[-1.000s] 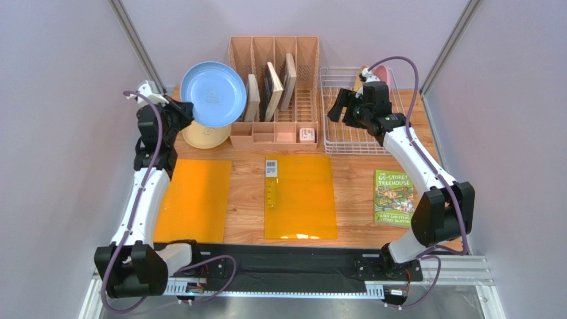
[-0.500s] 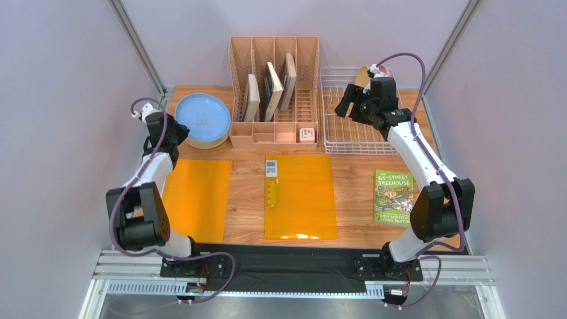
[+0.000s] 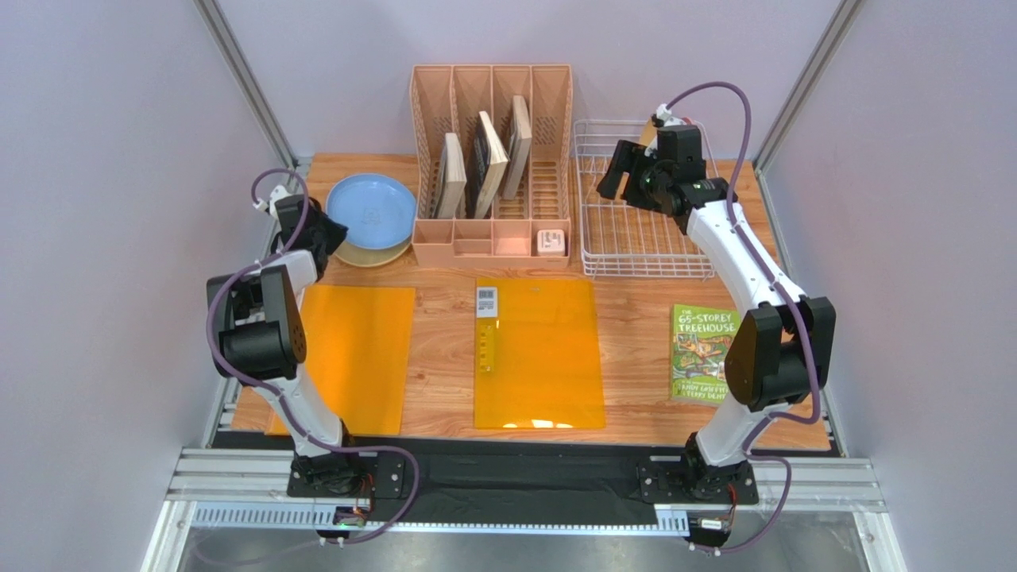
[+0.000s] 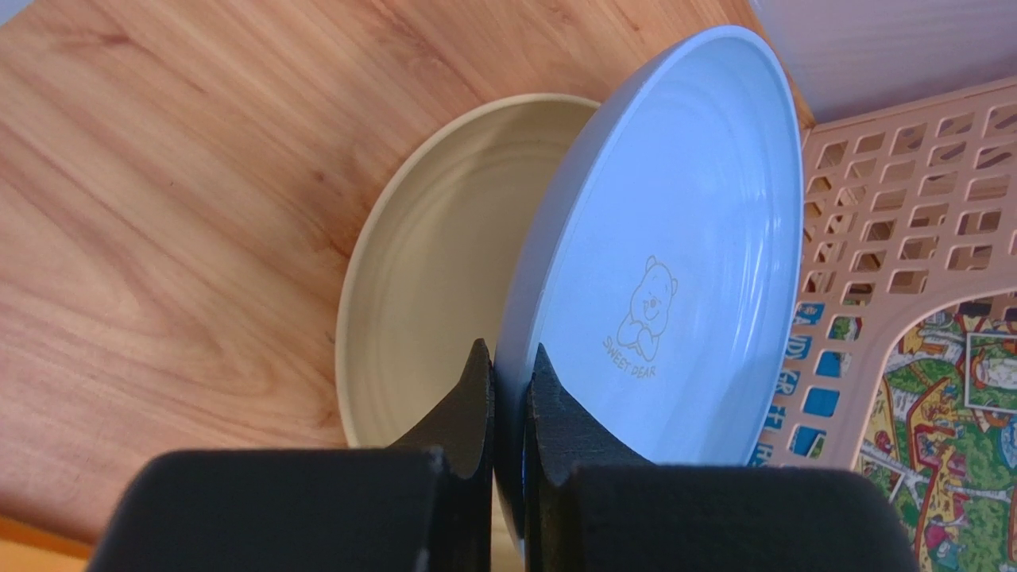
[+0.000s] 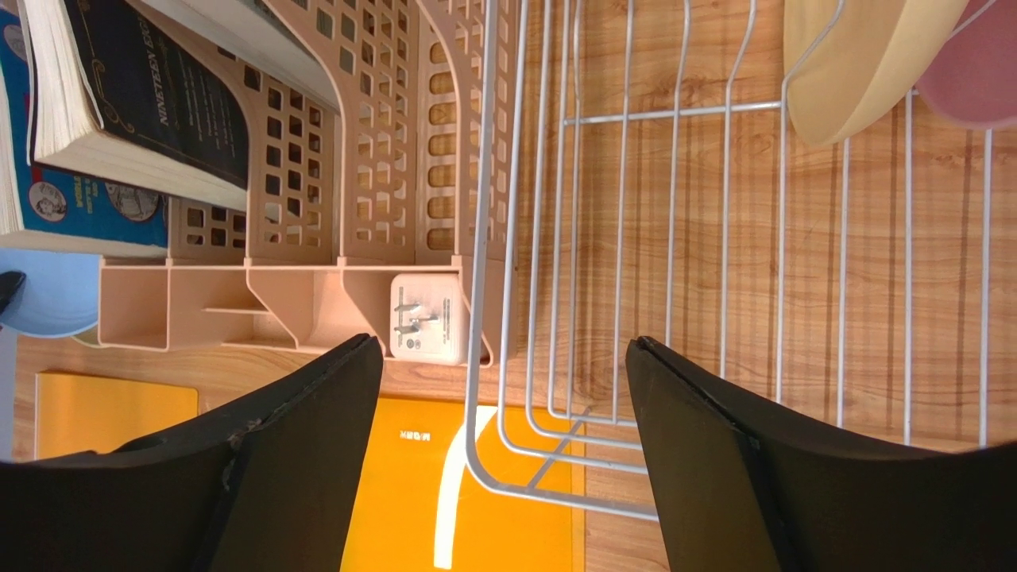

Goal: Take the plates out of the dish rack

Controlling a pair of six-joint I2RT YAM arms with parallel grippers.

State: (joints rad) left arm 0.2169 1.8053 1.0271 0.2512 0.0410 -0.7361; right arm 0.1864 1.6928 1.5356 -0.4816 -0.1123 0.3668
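At rear left, the bear-printed light blue plate (image 4: pixel 680 262) is rim-clamped by the left gripper (image 4: pixel 510 358); the right gripper (image 5: pixel 501 352) is spread wide.

From above, the right gripper (image 3: pixel 623 179) covers the far right corner of the dish rack (image 3: pixel 621 244), hiding what stands there. At the upper right of the right wrist view, the tan plate (image 5: pixel 866 60) and pink plate (image 5: pixel 979 72) run off the edge. The blue plate (image 4: pixel 669 274) covers half the yellow plate (image 4: pixel 442 274).
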